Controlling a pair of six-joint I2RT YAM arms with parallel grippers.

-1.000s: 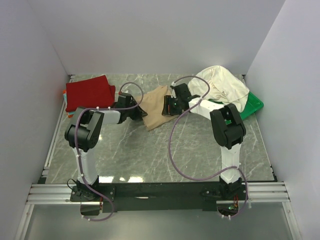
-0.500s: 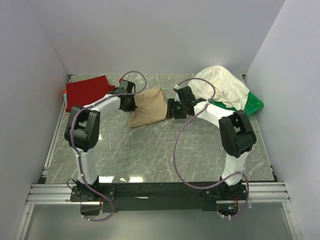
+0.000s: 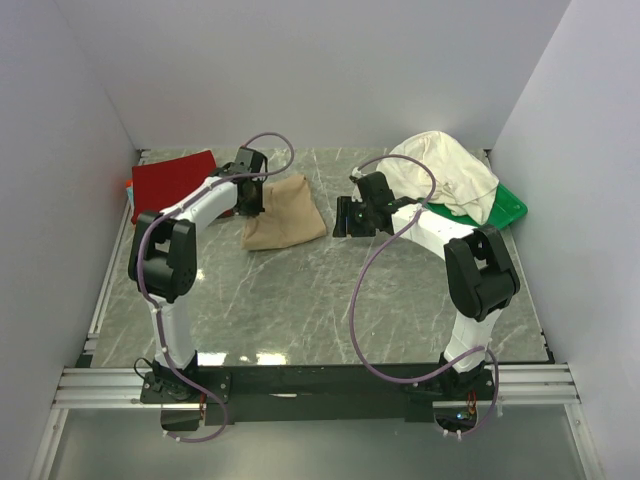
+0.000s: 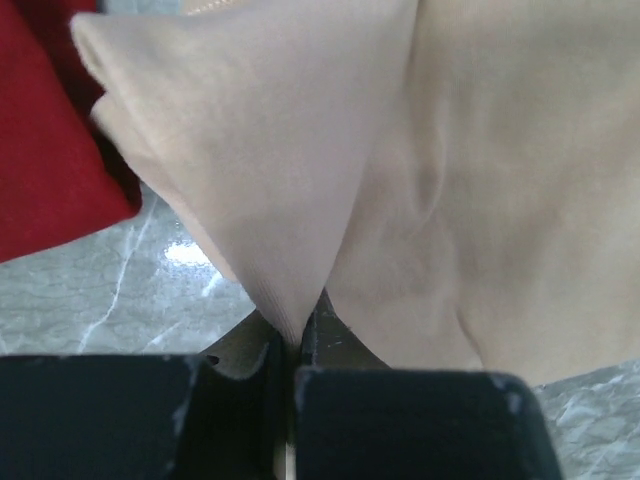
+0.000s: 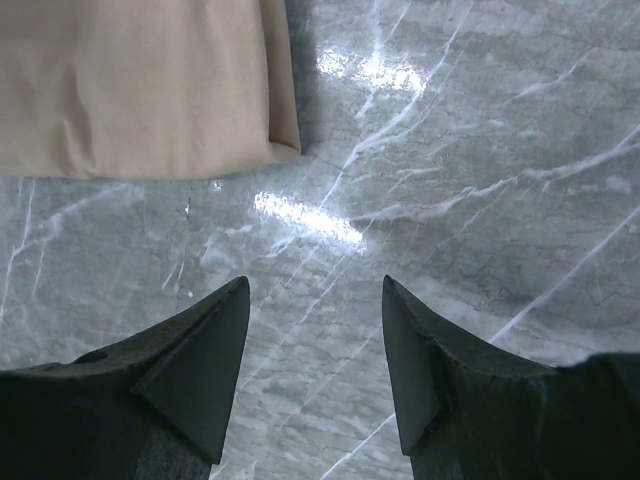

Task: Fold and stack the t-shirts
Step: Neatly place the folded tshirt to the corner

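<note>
A folded tan-beige t-shirt lies on the marble table between the arms. My left gripper is shut on its left edge, and in the left wrist view a fold of the tan-beige t-shirt runs down into the closed jaws. A folded deep red t-shirt lies at the far left, with its edge close to the held cloth. To the right of the tan shirt my right gripper stands open over bare marble, with the tan-beige t-shirt's corner just ahead. A cream-white t-shirt is heaped at the back right.
A green plastic tray sits under the cream heap at the right edge. Thin orange and teal cloth edges peek out under the red shirt. White walls close in the back and both sides.
My left gripper has dragged the tan-beige t-shirt left and toward the back, nearer the red shirt. The right gripper has drawn back a little to the right.
</note>
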